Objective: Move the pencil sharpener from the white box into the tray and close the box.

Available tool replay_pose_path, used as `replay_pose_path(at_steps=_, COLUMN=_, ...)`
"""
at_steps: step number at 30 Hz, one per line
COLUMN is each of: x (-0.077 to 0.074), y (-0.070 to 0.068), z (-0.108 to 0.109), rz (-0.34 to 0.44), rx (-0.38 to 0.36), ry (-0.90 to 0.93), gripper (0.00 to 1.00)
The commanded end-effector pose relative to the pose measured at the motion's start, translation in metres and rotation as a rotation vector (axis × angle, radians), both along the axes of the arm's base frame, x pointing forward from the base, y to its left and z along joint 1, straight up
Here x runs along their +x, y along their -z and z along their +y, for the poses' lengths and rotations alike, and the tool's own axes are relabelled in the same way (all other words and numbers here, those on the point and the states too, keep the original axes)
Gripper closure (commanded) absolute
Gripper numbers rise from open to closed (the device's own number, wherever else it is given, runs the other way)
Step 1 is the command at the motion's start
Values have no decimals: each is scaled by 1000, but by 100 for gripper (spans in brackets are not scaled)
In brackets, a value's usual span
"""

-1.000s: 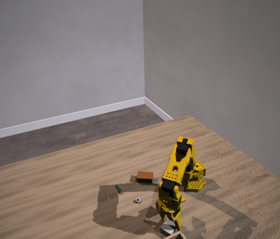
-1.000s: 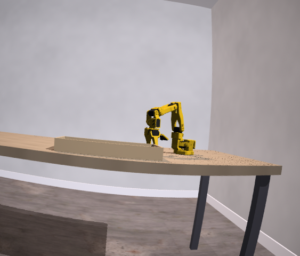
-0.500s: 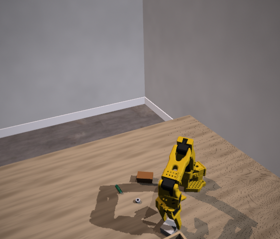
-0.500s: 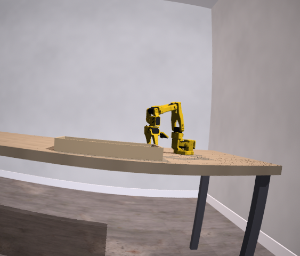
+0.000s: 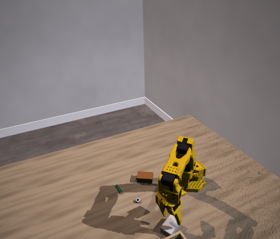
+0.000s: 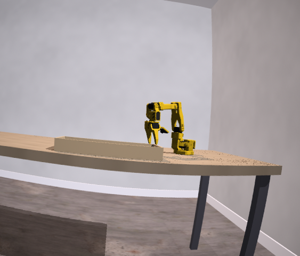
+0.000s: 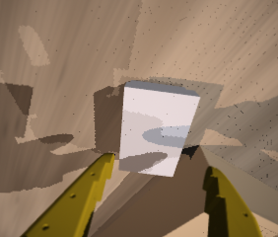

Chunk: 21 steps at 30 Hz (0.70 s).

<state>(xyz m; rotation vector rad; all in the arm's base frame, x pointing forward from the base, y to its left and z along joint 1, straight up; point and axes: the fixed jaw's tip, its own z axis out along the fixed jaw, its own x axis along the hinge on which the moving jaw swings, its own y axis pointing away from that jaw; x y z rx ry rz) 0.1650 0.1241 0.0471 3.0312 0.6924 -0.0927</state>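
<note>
The tool [image 5: 172, 214] hangs above the white box [image 5: 170, 225], fingers pointing down, partly open and holding nothing; in the wrist view both fingers stand clear of the box [image 7: 158, 129], one to each side. The box sits on the desk [image 5: 57, 167] near the edge at the bottom of the top view, lid on, just beside a corner of the tray [image 5: 177, 235]. The pencil sharpener is not visible; whether it is inside the box cannot be told. In the exterior view the tray [image 6: 108, 149] is a long low tan trough. Farther in on the desk lie a brown box [image 5: 144, 176], a green pencil-like stick [image 5: 119, 188] and a small metal nut [image 5: 138, 200].
</note>
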Motion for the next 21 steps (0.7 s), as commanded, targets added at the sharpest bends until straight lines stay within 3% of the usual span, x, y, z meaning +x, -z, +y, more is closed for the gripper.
replay_pose_path(at_steps=1, x=4, y=-17, z=6, rz=-51, rx=43, ry=-2, gripper=70)
replay_pose_path(at_steps=21, x=3, y=-21, z=6, rz=-51, rx=43, ry=-2, gripper=70)
